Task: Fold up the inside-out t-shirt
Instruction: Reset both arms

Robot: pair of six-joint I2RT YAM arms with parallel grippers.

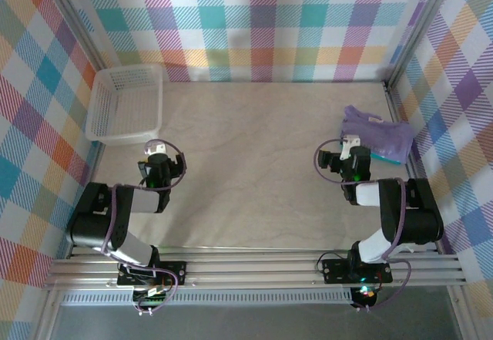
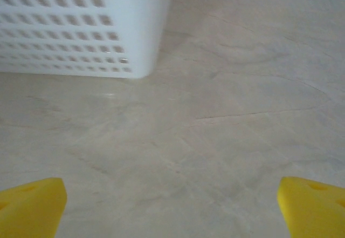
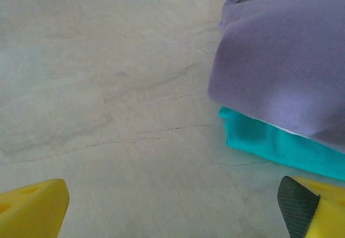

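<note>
The inside-out t-shirt (image 1: pixel 379 133) is lavender and lies bunched into a compact bundle at the table's far right, on top of a teal t-shirt (image 1: pixel 384 157). In the right wrist view the lavender cloth (image 3: pixel 280 60) covers the teal one (image 3: pixel 275 141), whose edge pokes out below it. My right gripper (image 1: pixel 350 149) stands open just left of the pile, and nothing lies between its yellow fingertips (image 3: pixel 32 208). My left gripper (image 1: pixel 157 150) is open over bare table, below the basket, with its fingertips (image 2: pixel 32 208) wide apart and empty.
A white perforated basket (image 1: pixel 123 136) sits at the far left corner, and its wall (image 2: pixel 81 33) stands close ahead of the left gripper. Plaid walls enclose the table on three sides. Bare tabletop (image 1: pixel 254 163) stretches between the two arms.
</note>
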